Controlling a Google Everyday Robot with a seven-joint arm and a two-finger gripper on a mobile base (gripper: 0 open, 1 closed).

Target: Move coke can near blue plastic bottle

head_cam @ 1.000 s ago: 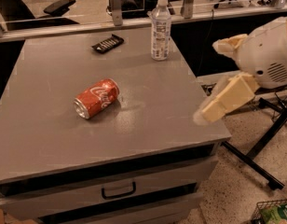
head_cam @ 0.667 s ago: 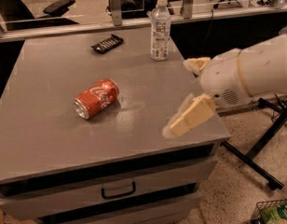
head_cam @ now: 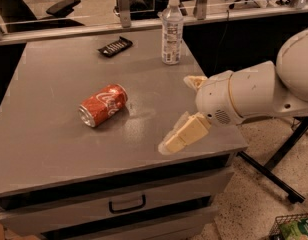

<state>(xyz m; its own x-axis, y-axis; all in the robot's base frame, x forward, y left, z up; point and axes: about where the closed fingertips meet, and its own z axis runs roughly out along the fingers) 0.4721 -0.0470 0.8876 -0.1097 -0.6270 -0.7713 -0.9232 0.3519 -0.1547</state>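
The gripper (head_cam: 174, 140) has swung in from the right and now hangs low over the table's (head_cam: 54, 149) near right edge, holding nothing. Its jaws are wide apart. The coke can (head_cam: 103, 105) hasn't budged: it's lying on its side mid-table, left of the gripper and well apart from it. The blue plastic bottle (head_cam: 172, 31) stands upright at the far edge. So the approach is under way, and the grasp looks to be the next job.
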